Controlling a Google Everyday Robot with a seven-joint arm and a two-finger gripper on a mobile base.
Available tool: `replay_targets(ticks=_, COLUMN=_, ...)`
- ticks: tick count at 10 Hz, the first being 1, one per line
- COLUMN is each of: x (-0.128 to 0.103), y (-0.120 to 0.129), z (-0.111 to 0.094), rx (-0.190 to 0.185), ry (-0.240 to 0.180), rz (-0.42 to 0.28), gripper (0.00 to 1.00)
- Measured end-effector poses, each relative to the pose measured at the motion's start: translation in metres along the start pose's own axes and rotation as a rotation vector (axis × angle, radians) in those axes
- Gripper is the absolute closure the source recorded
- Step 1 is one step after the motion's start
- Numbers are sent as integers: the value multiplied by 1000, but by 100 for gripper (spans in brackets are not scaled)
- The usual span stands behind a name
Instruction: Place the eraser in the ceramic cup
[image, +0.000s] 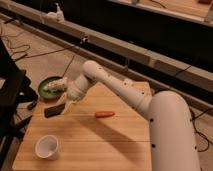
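Pale wooden slatted table (110, 145), rectangular, grain running lengthwise; taken here as the landmark.

Smooth white robot arm (125, 92), thick rounded plastic shell dotted with small dark screws, rises from the table's right side and reaches across to its upper-left part.

Round green dish (47, 86) sits at the table's upper-left corner, something pale lying in it; it cannot be made out.

Small plain white ceramic cup (47, 147), round, wide rim, stands upright near the table's lower-left corner, well apart from the arm's tip.

Flat black rectangular eraser (54, 110), matte, near the table's left edge, between dish and cup. It hangs well above the wood.

Gripper (68, 107) at the eraser's right end, fingers drawn fully together, pinching that end.

Short orange carrot-like stick (104, 114) lies flat mid-table, right of the gripper, untouched.

Dark cables (30, 50) trail over the floor beyond the table's far-left side. No legible writing anywhere.
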Motion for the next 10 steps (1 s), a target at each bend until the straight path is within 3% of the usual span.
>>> replay_targets(ticks=4, x=-6, y=36, z=5, rx=-78, ry=-9, rz=-28, gripper=100)
replay_targets(ticks=7, x=-12, y=76, z=22, rx=-171, ry=-7, rz=-75, gripper=100)
replay_targets(ticks=10, x=-15, y=102, z=34, rx=-227, ry=13, rz=-100, gripper=100)
